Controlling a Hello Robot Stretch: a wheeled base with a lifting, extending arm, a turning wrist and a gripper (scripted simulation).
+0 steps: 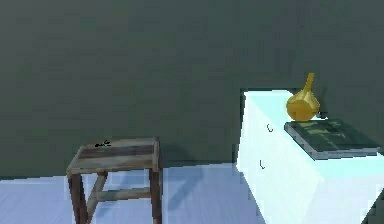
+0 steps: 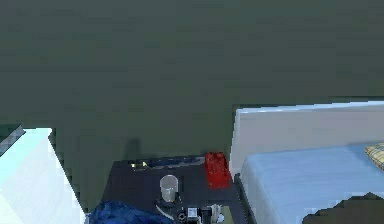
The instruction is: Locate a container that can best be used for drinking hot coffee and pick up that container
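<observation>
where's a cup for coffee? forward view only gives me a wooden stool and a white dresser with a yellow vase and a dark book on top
observer: the arm side view has a small grey cup, or what looks like one, standing on a dark table
operator: anything beside it
observer: a red box on the same table, toward that view's right of the cup
operator: what's past the box
observer: a bed with a white headboard, right next to the table
</observation>
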